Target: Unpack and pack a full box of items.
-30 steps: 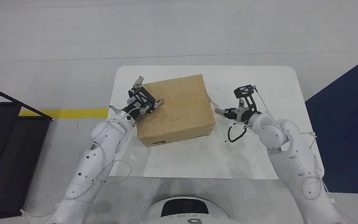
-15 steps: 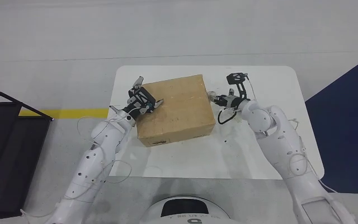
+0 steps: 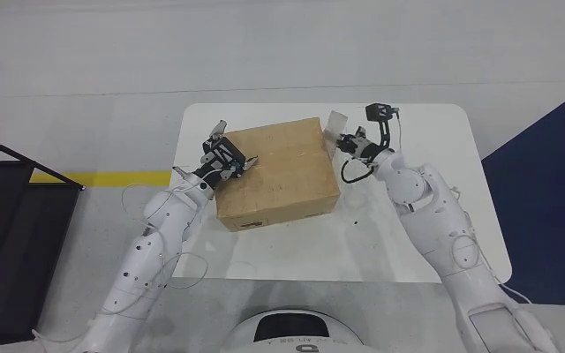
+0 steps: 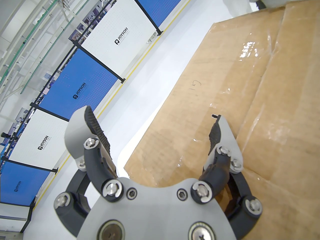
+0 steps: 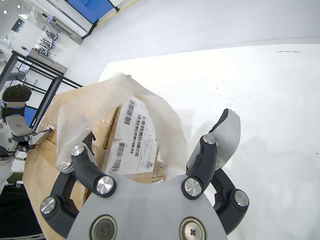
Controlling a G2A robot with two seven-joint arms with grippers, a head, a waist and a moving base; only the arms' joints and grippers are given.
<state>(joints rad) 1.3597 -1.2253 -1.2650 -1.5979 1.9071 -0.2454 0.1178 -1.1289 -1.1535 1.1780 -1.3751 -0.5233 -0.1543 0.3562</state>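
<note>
A closed brown cardboard box (image 3: 278, 172) sits on the white table (image 3: 424, 229). My left gripper (image 3: 237, 144) rests open over the box's left top edge, and the taped box top (image 4: 225, 101) lies just beyond its fingers (image 4: 151, 114). My right gripper (image 3: 347, 139) is at the box's far right corner, fingers apart (image 5: 158, 126). A white strip (image 5: 75, 106) curls up from the box, clinging to one finger and arching across the gap; from above, the strip (image 3: 335, 123) stands beside the corner. A shipping label (image 5: 140, 136) shows on the box's side (image 5: 50, 151).
Bare table (image 5: 250, 88) stretches to the right of the box and in front of it. A black frame (image 3: 26, 221) stands off the table to the left, by a yellow floor line (image 3: 106, 178). A blue panel (image 3: 530, 194) borders the right side.
My right arm has swung from the table beside the box's right side to the far right corner, drawing the white strip up with it. The left arm and the box have stayed put.
</note>
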